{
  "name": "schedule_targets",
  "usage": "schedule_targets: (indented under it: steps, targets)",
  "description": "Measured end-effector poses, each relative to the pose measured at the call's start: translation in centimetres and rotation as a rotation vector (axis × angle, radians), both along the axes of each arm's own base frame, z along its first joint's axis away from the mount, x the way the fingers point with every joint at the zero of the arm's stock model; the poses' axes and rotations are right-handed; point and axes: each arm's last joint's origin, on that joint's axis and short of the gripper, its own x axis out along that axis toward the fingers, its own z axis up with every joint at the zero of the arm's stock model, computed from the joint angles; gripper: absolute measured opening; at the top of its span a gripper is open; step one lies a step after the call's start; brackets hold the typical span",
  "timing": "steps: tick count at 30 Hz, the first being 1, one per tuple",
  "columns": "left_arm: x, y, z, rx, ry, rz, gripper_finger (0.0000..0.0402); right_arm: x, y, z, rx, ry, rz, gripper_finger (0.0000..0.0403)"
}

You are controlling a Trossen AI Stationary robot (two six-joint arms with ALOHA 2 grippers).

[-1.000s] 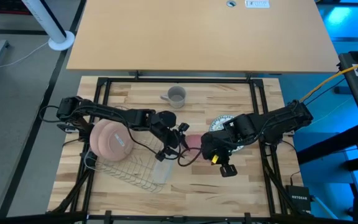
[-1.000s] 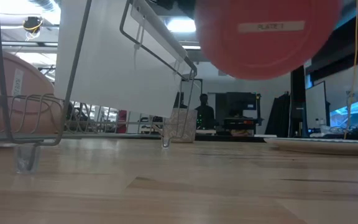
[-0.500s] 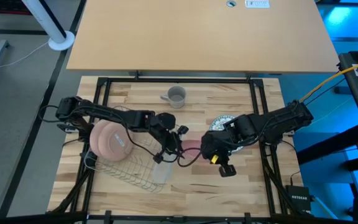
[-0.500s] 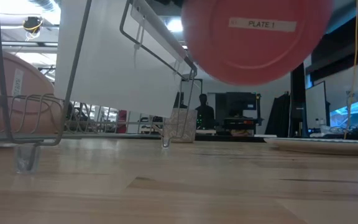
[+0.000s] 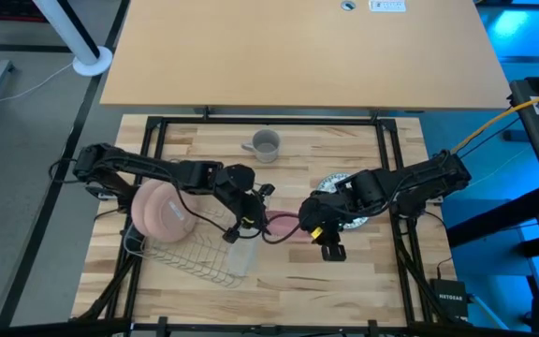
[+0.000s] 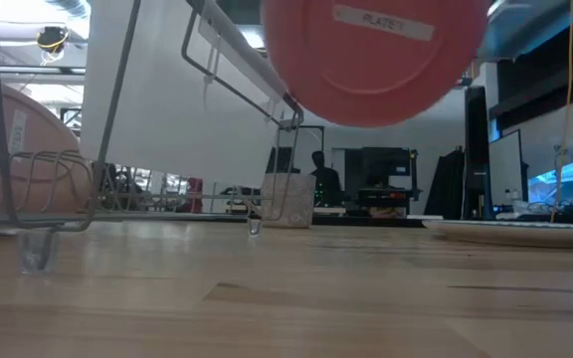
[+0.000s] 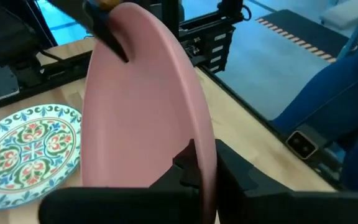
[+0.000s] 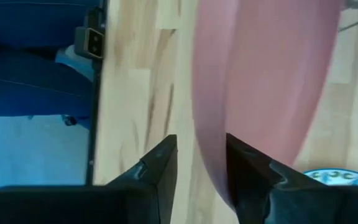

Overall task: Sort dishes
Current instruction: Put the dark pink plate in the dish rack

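A salmon-pink plate (image 5: 283,223) stands on edge in the air between my two grippers; in the low view this plate (image 6: 376,60) hangs well above the table. My left gripper (image 5: 260,222) is shut on its rim from the rack side. My right gripper (image 8: 202,171) is open, one finger on each side of the opposite rim. A second pink plate (image 5: 162,208) leans upright in the wire rack (image 5: 195,248). A green-blue patterned plate (image 7: 27,149) lies flat on the table under my right arm. My left gripper pinches the pink plate's rim (image 7: 202,146) between its two fingers, coming roughly level from the table's left. The plate stands on edge, slightly tilted, and is lifted clear of the table. My right gripper: one finger (image 8: 160,168) stands clear of the rim; whether the other touches, I cannot tell.
A grey cup (image 5: 265,145) stands at the table's far middle. The wire rack (image 6: 117,149) fills the near left. Bare wood lies near the front edge, below the grippers. A person shows in the room behind the table.
The pink plate has gone a little toward the table's left, toward the rack, and has tipped slightly; it stays clear of the table. My left gripper has drawn back the same way with it. The wire rack has shifted slightly.
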Motion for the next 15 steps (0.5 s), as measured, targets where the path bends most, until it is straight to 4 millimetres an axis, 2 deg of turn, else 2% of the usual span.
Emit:
schedule_targets:
  steps: [5,11,15]
  targets:
    - [-0.6,-0.3,1.0,-0.029,-0.015,0.007,0.0009,-0.4,-0.2,1.8,-0.013,-0.036,-0.008,0.0126]
    - [-1.1,-0.6,1.7,-0.044,-0.026,0.011,0.0007,-1.7,-0.9,6.5,-0.071,-0.165,-0.042,0.0125]
    - [-2.2,-0.5,3.7,-0.100,-0.060,0.036,0.0008,-2.9,-1.7,9.8,-0.163,-0.298,-0.064,0.0124]
